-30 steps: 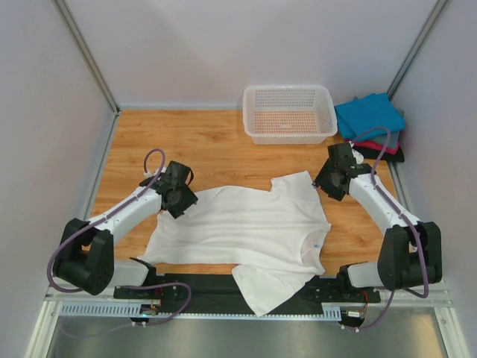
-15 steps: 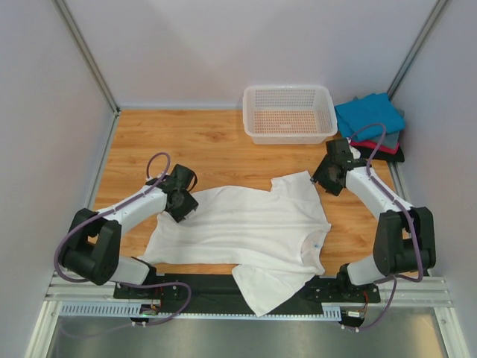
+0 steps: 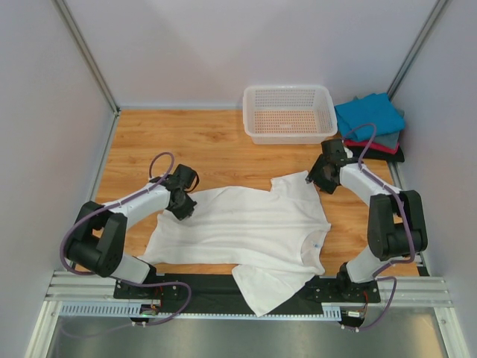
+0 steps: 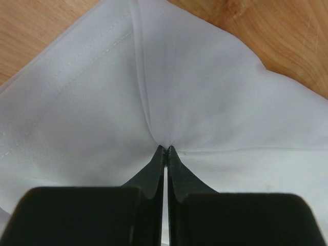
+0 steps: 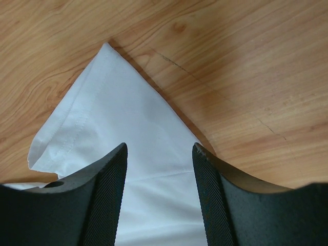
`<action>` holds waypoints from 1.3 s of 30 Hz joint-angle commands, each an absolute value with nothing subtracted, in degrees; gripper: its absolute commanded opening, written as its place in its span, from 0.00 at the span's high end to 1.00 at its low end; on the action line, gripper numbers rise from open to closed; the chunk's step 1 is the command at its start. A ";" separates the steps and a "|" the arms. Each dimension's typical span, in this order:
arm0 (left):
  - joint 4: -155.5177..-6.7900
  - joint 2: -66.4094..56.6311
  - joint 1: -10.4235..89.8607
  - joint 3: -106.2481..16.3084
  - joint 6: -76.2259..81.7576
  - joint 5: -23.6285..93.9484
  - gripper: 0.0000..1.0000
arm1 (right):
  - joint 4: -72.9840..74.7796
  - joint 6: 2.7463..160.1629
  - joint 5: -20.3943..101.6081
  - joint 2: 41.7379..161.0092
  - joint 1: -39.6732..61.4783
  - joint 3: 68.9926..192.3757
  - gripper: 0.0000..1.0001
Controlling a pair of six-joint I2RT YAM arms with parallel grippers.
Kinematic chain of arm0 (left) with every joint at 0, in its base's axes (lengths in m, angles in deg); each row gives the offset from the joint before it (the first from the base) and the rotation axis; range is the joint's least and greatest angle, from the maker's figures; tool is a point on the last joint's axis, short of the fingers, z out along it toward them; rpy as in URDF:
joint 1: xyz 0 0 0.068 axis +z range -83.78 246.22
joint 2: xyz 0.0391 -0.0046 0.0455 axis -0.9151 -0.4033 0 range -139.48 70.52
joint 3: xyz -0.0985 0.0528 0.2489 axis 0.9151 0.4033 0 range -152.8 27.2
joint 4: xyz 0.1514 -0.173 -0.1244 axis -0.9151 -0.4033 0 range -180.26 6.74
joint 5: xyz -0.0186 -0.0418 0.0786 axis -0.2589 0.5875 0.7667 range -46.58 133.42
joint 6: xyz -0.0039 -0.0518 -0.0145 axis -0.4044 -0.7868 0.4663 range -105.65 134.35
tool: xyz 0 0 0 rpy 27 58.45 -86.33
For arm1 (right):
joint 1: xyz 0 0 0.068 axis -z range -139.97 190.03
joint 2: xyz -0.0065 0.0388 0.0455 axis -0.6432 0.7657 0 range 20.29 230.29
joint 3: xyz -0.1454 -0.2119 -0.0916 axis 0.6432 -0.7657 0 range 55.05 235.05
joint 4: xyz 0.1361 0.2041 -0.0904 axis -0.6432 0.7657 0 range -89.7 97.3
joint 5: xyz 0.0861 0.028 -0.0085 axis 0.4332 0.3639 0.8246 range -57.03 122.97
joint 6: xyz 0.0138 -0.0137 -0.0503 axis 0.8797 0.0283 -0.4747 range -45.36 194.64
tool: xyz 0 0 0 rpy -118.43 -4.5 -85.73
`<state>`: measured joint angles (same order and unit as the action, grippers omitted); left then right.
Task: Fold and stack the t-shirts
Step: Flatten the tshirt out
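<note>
Left claw (image 4: 166,148) shut tight, pinching a corner of the shirt (image 3: 253,224) at 9 o'clock. Right claw (image 5: 160,148) open over the far sleeve (image 5: 102,102) at 2 o'clock, cloth between both jaws, not yet pinched. Shirt white and flat, long way from 9 to 3, neck at 3. Folded stack (image 3: 370,119) off at 2.

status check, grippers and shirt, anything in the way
Left gripper shut on white t-shirt. Right gripper open over sleeve tip. Shirt spread, unfolded. Basket far off, not blocking.
</note>
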<state>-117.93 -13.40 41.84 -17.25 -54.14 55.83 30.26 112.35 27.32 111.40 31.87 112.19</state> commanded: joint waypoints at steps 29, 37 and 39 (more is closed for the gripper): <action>-117.54 -11.75 42.93 -19.56 -48.14 58.27 1.00 | 19.11 99.69 29.45 128.13 32.12 124.83 0.54; -117.45 -11.57 43.28 -19.21 -48.23 58.19 1.00 | 20.34 99.34 29.27 129.72 32.12 125.98 0.62; -117.53 -11.49 43.28 -19.12 -48.15 58.19 1.00 | 20.17 99.51 29.71 129.54 32.03 125.28 0.63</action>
<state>-118.15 -11.79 43.00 -19.35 -49.16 58.03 20.84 100.22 29.26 129.06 31.87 124.43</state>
